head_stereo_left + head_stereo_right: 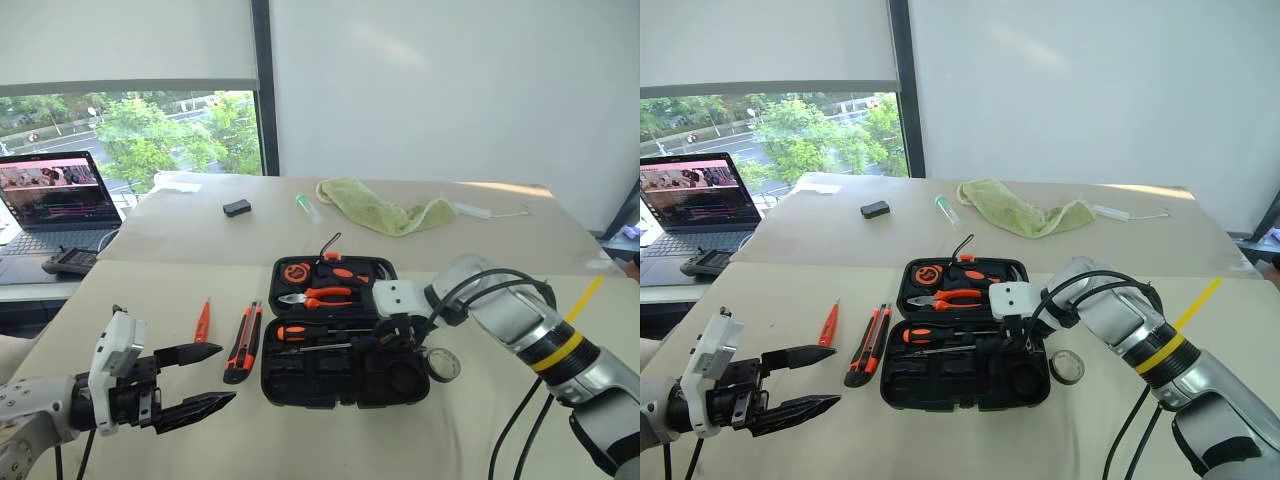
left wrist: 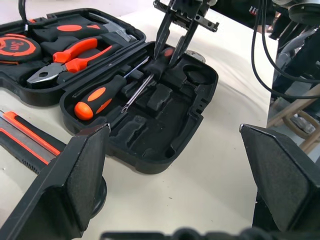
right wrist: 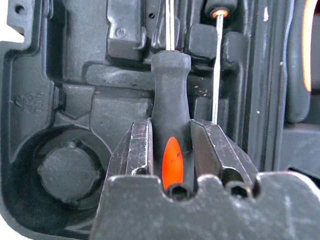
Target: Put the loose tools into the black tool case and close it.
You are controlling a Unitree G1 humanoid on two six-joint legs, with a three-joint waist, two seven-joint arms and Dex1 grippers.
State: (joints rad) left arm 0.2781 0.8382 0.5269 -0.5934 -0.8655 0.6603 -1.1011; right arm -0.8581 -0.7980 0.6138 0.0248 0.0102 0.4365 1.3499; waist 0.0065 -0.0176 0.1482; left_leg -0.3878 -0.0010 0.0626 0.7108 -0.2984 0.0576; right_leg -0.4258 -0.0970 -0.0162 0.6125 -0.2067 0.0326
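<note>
Screwdriver point(image 3: 171, 100) handle sits clamped between right gripper point(image 3: 170, 145) jaws inside tool case point(image 1: 300, 385); left gripper point(image 1: 200, 380) jaws gape.

**Case flanked on both sides, front edge open**

The open black tool case point(image 1: 335, 375) sits mid-worktop point(image 1: 150, 440). At its 9 o'clock the utility knife point(image 1: 243, 343) lies just beside the shell, the red tester screwdriver point(image 1: 202, 320) farther out, narrowing any pass from that side. At 3 o'clock the tape roll point(image 1: 442, 364) lies close by the case wall, and the right gripper point(image 2: 172, 50), jaws clamped on a screwdriver point(image 3: 171, 125), occupies the lower tray there. Toward 6 o'clock the worktop is bare; the left gripper point(image 1: 195, 385) hovers at 8 o'clock, jaws wide.
</note>
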